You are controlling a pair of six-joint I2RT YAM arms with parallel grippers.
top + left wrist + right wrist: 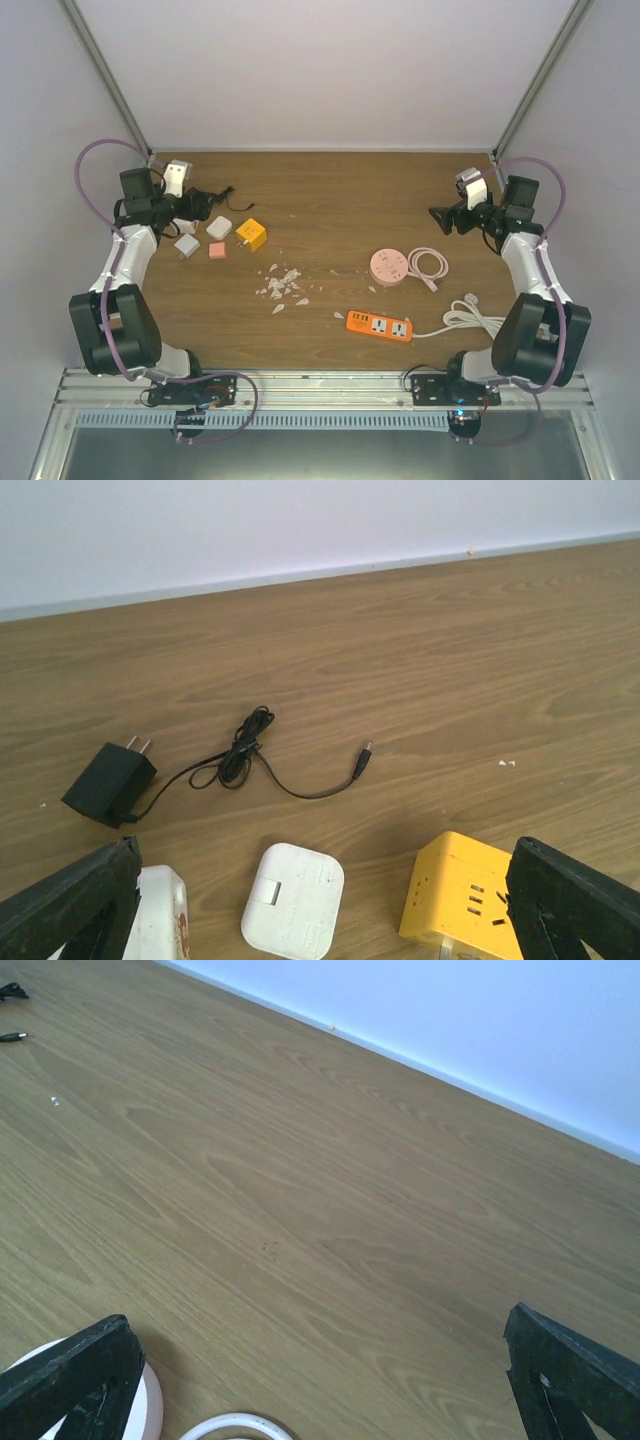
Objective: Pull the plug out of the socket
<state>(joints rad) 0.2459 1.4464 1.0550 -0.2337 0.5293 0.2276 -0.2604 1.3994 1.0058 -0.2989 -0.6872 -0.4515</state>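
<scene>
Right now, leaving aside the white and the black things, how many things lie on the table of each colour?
Orange: 1, the power strip
Yellow: 1, the cube socket
Pink: 2, the round socket and the small block
Total: 4

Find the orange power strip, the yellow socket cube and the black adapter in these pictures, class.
orange power strip (380, 326), top view, middle of its upper face.
yellow socket cube (460, 890), left wrist view, its top face.
black adapter (108, 783), left wrist view, centre of its body.
</scene>
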